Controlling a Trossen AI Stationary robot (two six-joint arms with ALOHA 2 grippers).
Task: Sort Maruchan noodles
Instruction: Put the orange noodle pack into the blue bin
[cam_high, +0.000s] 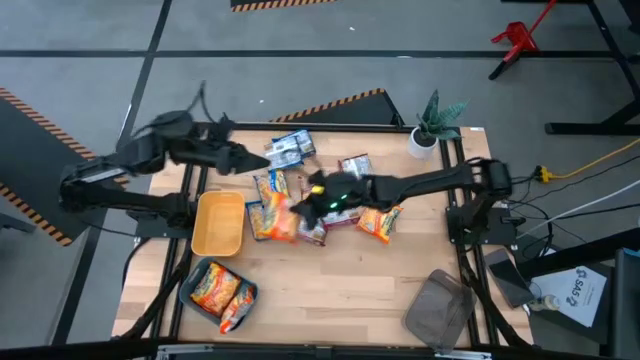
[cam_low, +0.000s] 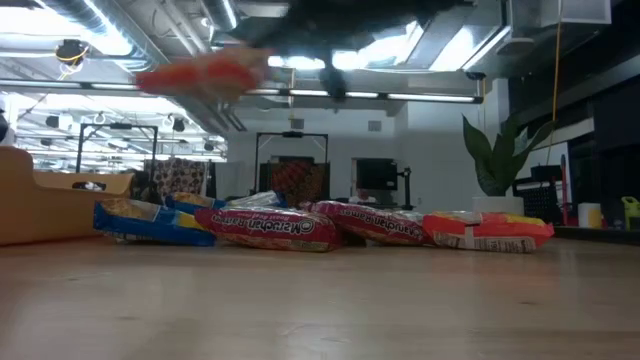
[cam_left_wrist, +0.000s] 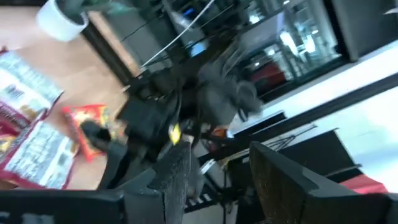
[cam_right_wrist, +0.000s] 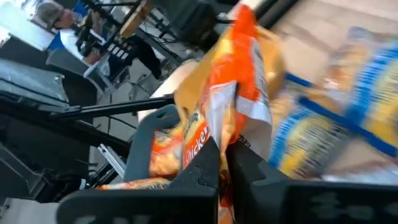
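Now your right gripper (cam_right_wrist: 221, 158) pinches an orange packet (cam_right_wrist: 239, 93) aloft, clear of the pile below for carrying, left gripper (cam_left_wrist: 217, 174) spread

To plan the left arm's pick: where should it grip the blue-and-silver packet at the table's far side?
Probably its left short edge, from above: the blue-and-silver packet lies flat, and that end faces the open left gripper. The right gripper holds an orange packet.
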